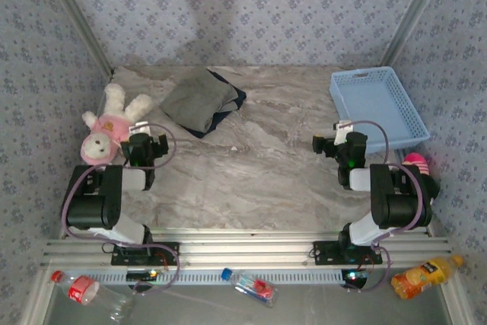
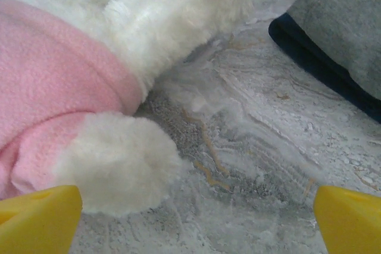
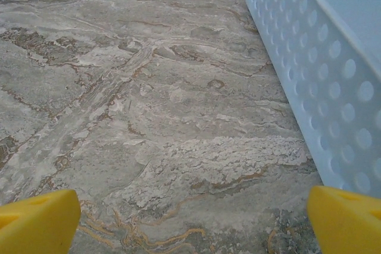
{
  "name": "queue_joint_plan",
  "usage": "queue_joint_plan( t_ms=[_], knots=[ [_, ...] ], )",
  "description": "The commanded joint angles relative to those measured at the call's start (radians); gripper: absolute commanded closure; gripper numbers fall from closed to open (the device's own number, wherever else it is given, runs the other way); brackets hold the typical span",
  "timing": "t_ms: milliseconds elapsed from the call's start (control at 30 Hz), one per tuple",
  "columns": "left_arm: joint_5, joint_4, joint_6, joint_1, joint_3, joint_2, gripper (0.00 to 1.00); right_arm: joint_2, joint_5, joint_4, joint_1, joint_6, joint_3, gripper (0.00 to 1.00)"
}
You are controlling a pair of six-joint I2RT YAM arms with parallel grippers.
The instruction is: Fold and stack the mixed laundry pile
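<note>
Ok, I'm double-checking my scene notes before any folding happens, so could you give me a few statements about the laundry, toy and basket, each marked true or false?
1. The grey garment lies on top of the navy garment. True.
2. The garments are in the blue basket. False: they lie on the table, at its far side, left of centre; the basket holds nothing.
3. The plush toy lies at the table's left edge, by the left arm. True.
4. The left jaws are shut on the toy. False: they stand open, holding nothing, with the toy just ahead of them.
5. The right jaws stand open over bare table beside the basket. True.
</note>
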Motion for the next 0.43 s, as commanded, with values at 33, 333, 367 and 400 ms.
queue_joint_plan(
  t_ms=[33,333,367,400],
  knots=[
    [0.025,0.075,0.0,0.007,0.006,-0.005,0.0,0.005,0.073,0.044,-0.012,0.016,0.003,0.0],
    [0.023,0.092,0.001,0.008,0.001,0.002,0.0,0.005,0.086,0.039,-0.005,0.012,0.006,0.0],
    [0.024,0.086,0.001,0.008,0.003,0.0,0.0,0.006,0.093,0.044,-0.002,0.009,0.002,0.0],
    [0.023,0.091,0.002,0.008,0.003,0.001,0.0,0.004,0.107,0.05,0.004,0.006,-0.001,0.0]
  ],
)
